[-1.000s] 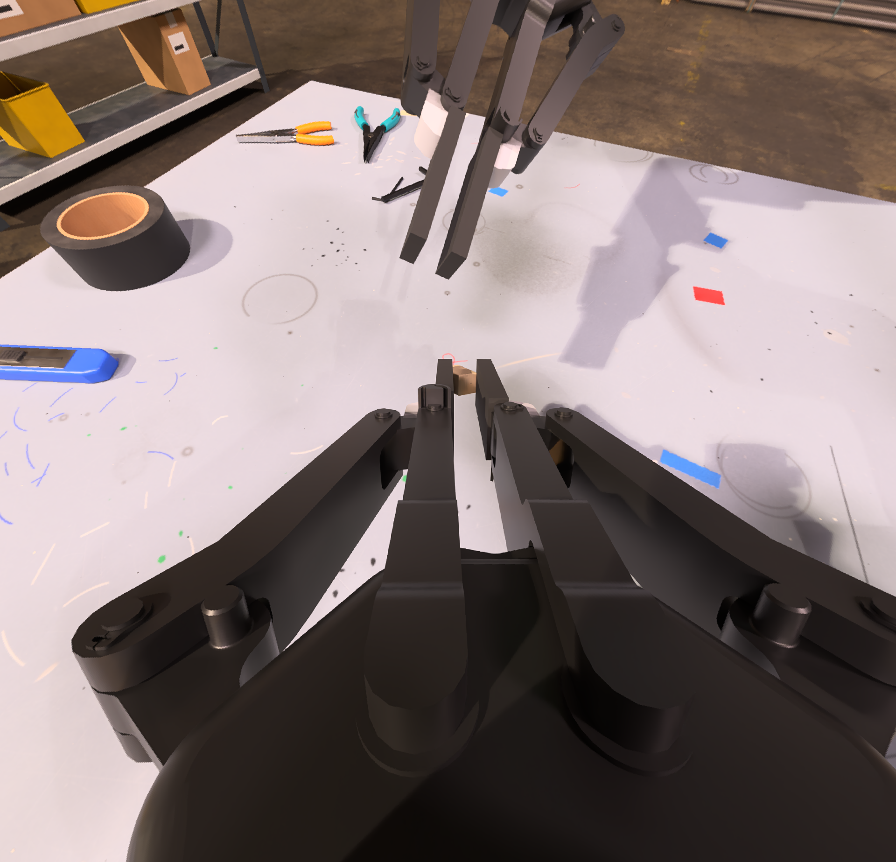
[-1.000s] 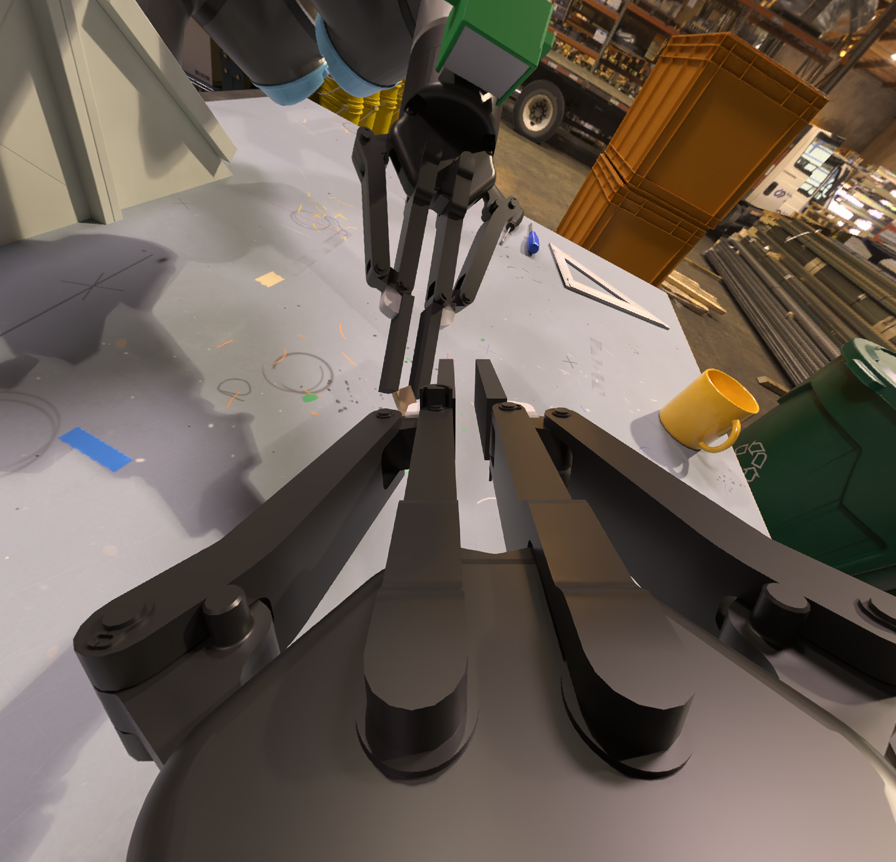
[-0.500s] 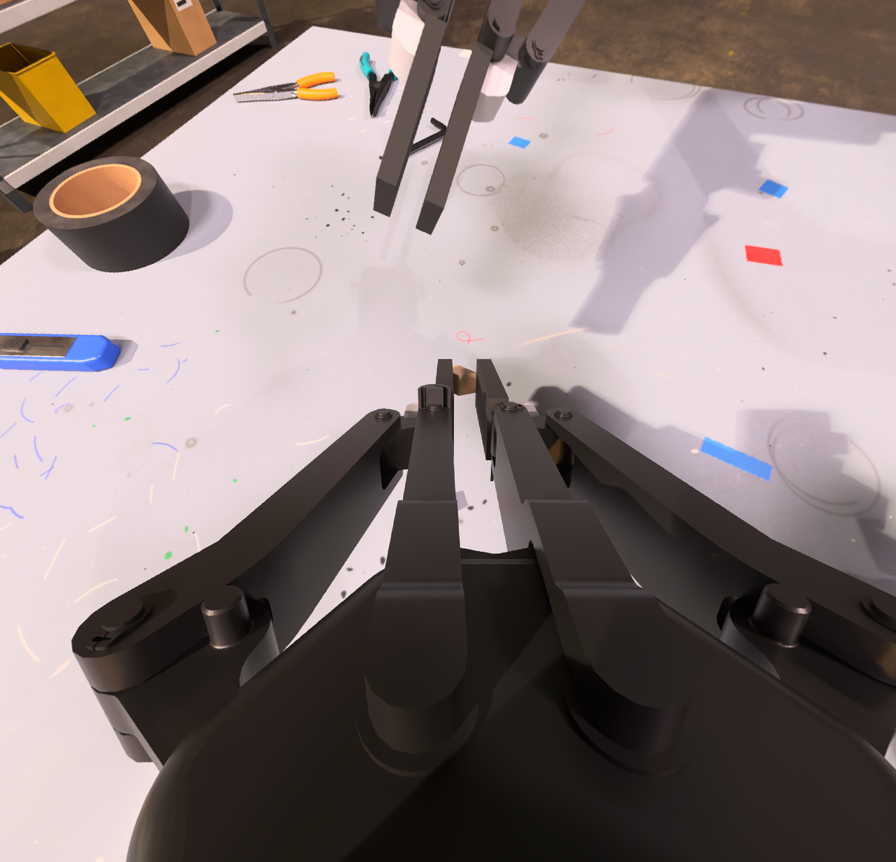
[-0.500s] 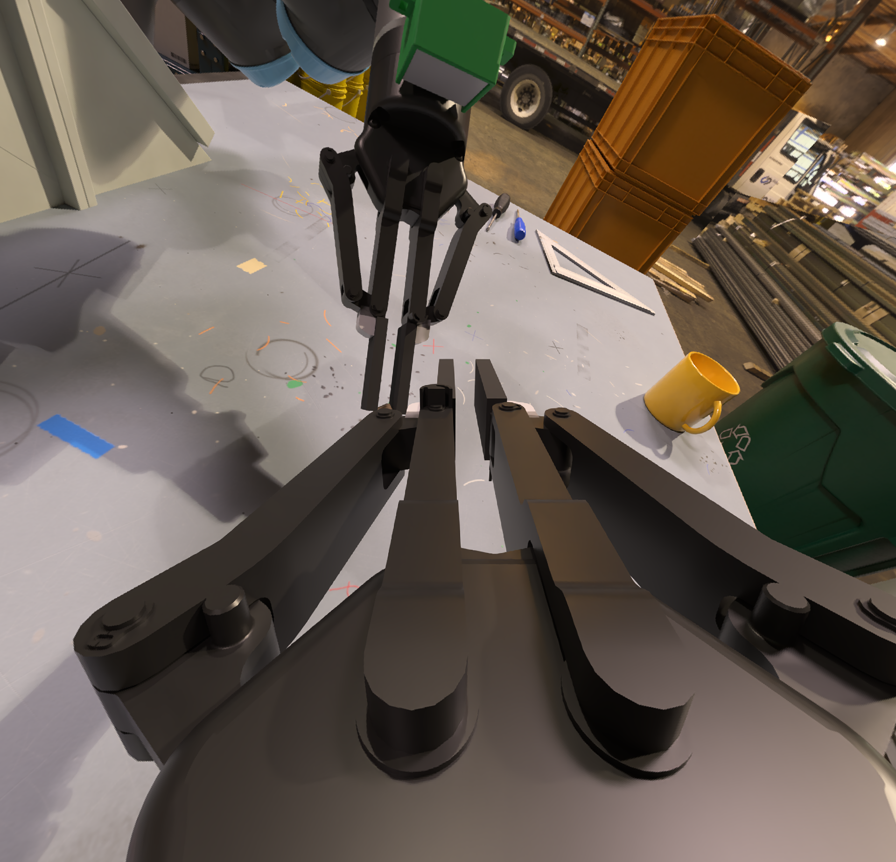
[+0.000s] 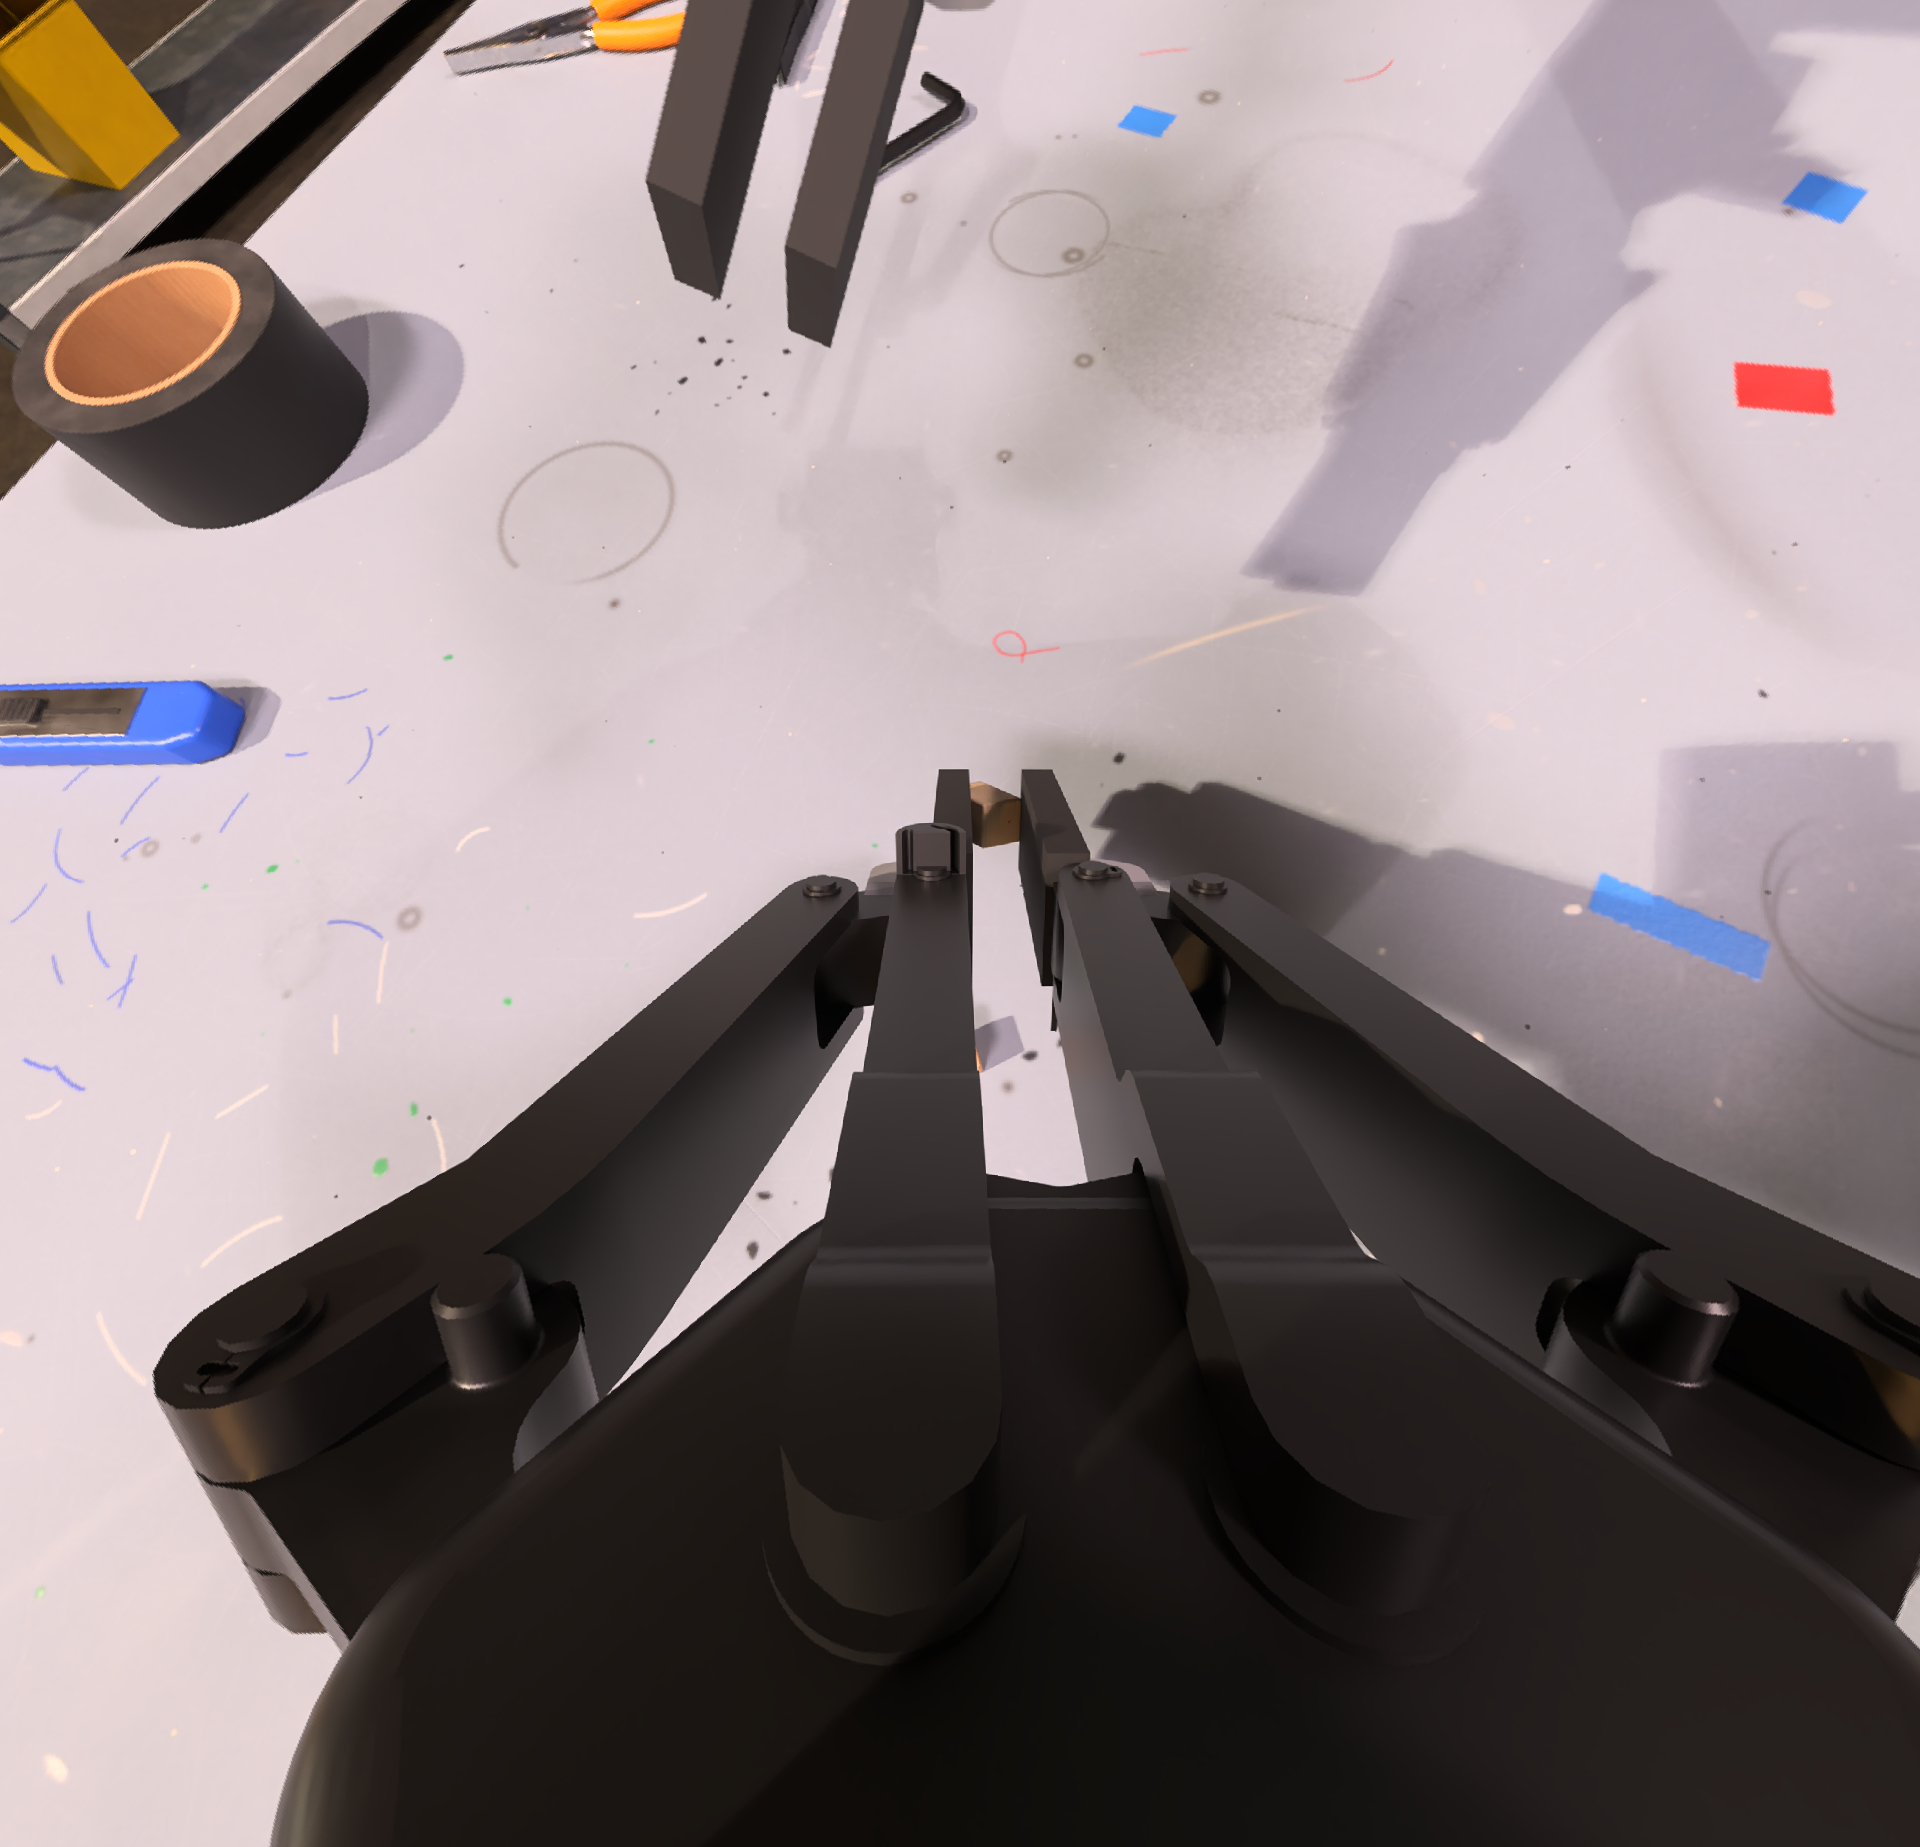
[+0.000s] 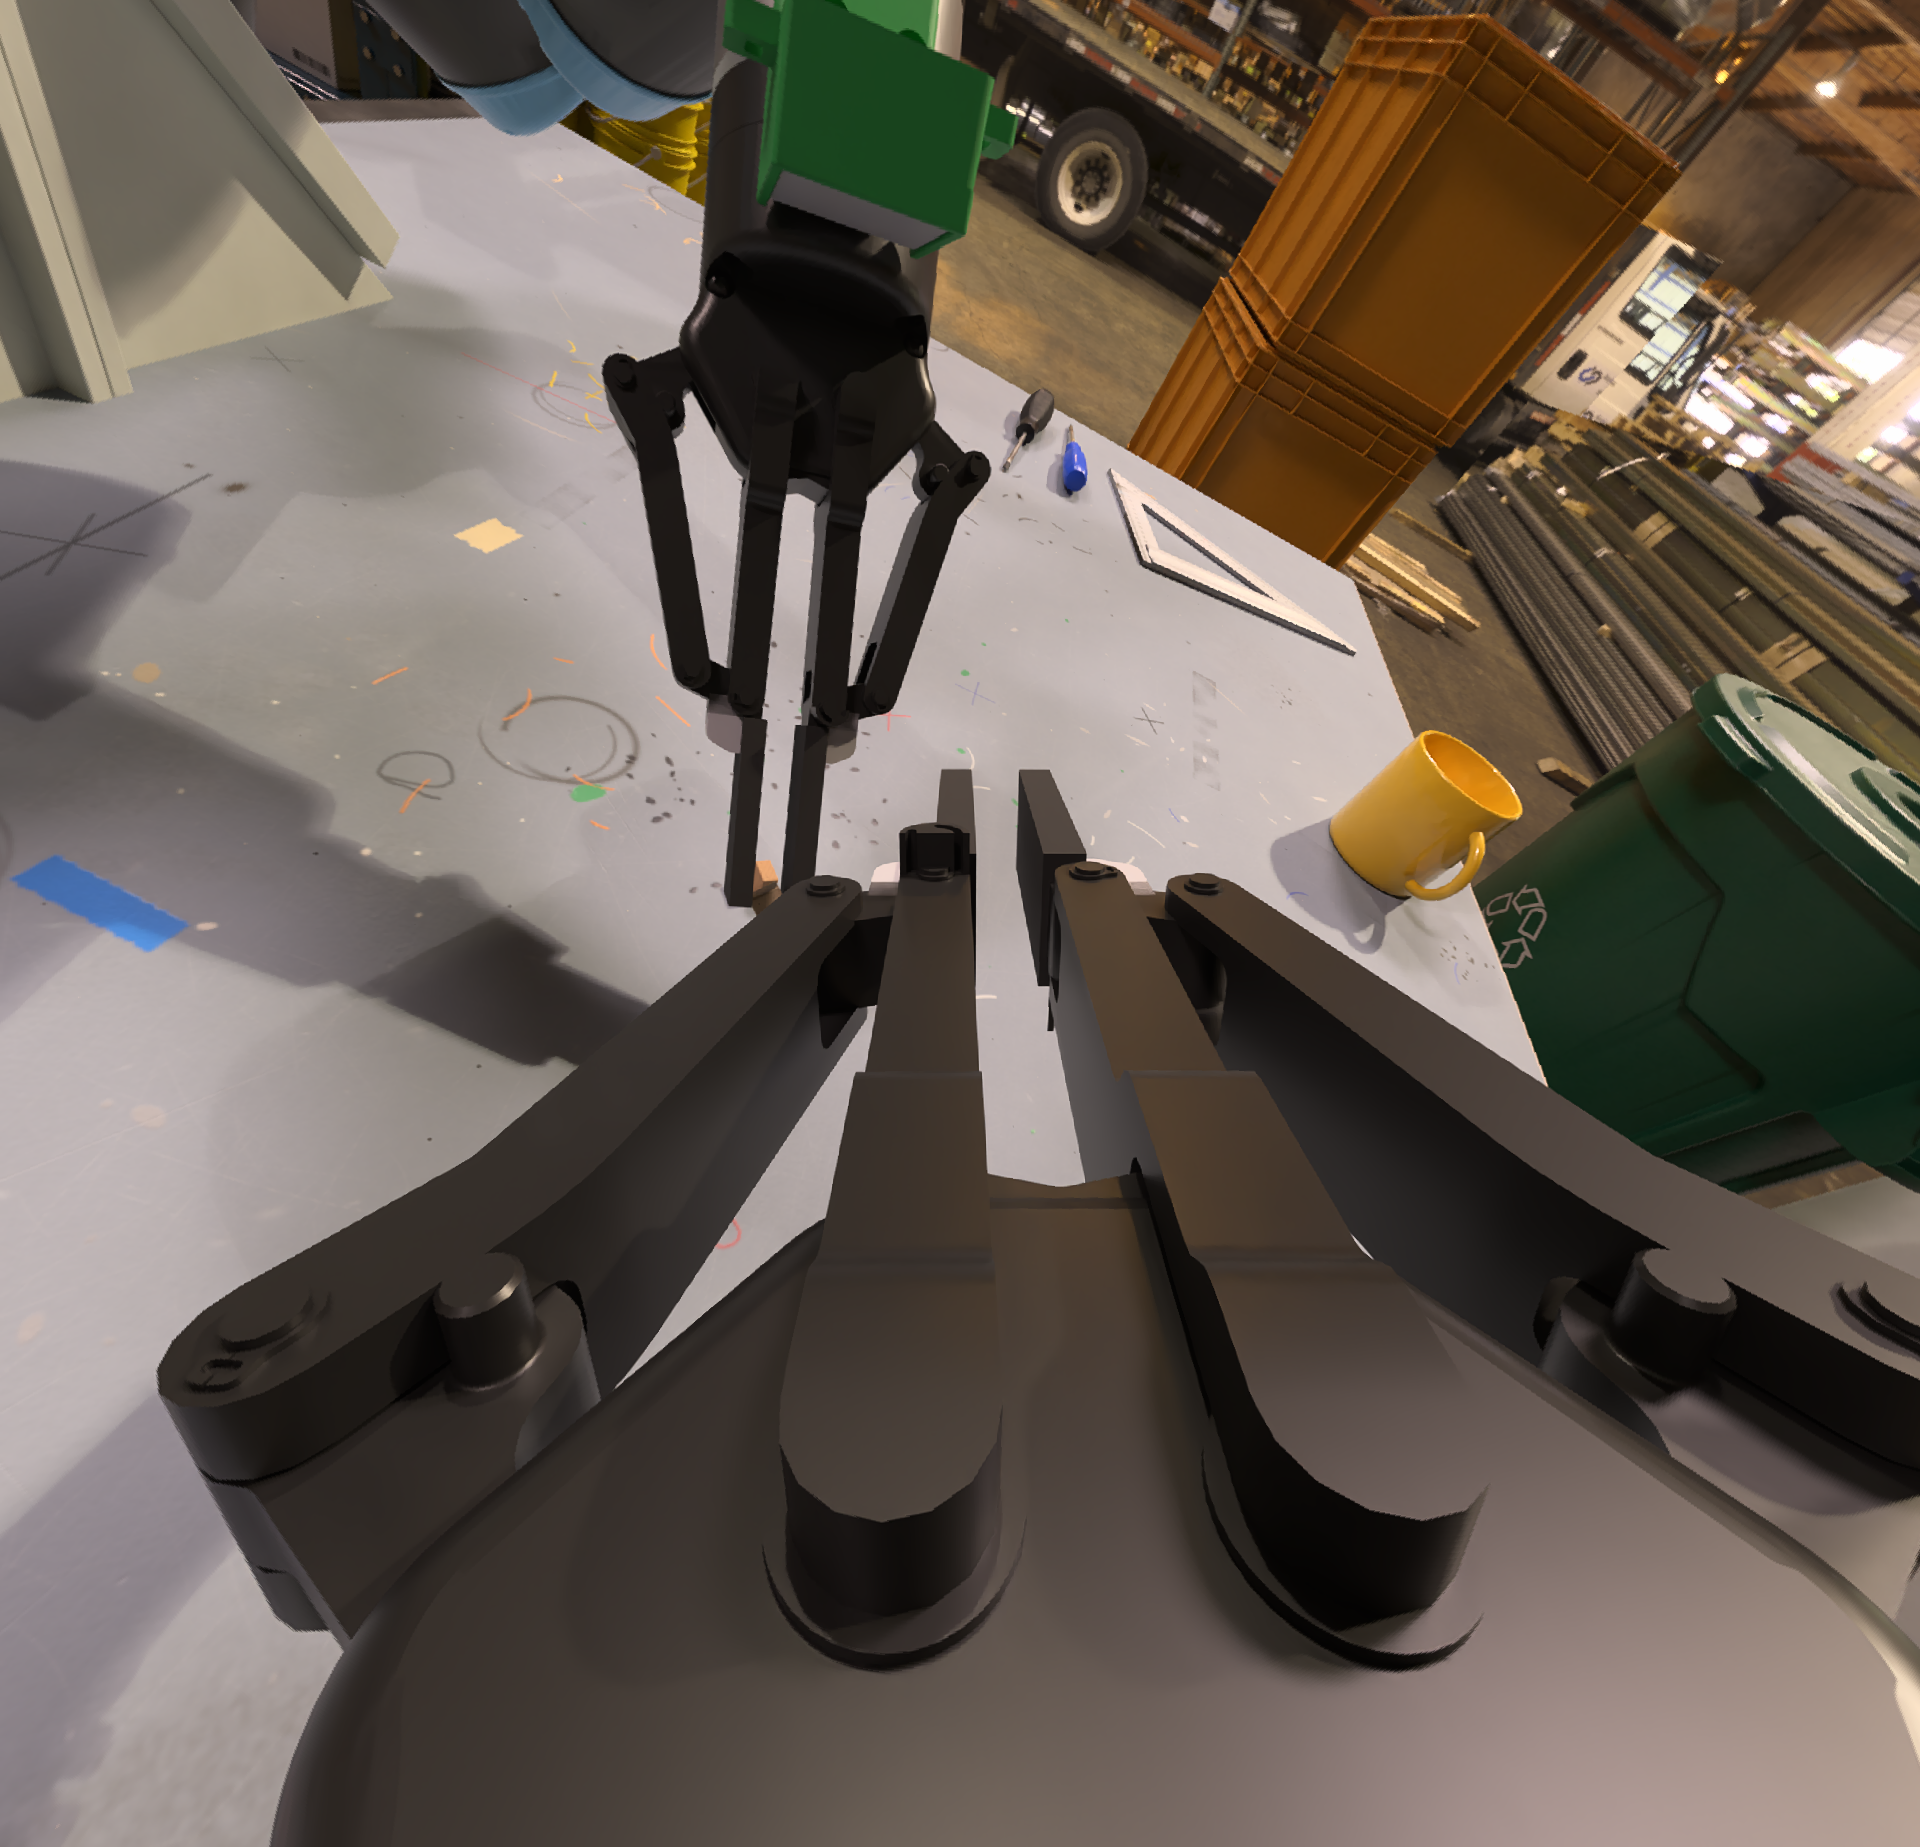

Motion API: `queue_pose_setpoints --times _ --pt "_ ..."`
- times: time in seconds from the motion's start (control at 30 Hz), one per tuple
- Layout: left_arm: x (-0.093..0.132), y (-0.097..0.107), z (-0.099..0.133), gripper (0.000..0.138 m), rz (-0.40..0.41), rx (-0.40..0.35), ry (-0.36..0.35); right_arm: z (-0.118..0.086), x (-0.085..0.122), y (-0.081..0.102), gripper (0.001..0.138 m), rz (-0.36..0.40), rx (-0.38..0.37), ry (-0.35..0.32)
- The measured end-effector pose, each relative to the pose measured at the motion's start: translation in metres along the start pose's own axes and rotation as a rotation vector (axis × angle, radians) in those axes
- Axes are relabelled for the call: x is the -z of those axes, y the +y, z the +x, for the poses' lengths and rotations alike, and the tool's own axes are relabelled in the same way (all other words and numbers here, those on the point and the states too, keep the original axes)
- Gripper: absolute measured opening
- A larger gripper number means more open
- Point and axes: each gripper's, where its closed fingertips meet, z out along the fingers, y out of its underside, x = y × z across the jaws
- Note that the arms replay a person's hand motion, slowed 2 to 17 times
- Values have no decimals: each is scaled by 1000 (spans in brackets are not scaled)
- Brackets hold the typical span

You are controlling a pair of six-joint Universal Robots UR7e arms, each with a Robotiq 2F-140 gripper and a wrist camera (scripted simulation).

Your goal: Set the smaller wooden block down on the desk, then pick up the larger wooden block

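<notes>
Left gripper [image 5: 987,795] pinching small block [image 5: 992,811] low over desk [image 5: 727,654]; right gripper [image 6: 995,795] nearly closed, empty; nothing placed yet.

From my left wrist camera the small wooden block [image 5: 993,812] sits between the left gripper [image 5: 995,795] tips, seemingly just above the desk [image 5: 727,675], with the tape roll [image 5: 187,379] and utility knife [image 5: 114,722] to the left and the right gripper [image 5: 764,280] ahead.
</notes>
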Motion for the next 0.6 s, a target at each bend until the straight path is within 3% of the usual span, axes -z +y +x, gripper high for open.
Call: queue_pose_setpoints --times 0.6 --pt "-18 12 0 13 -84 3 -22 13 13 4 12 -12 4 46"
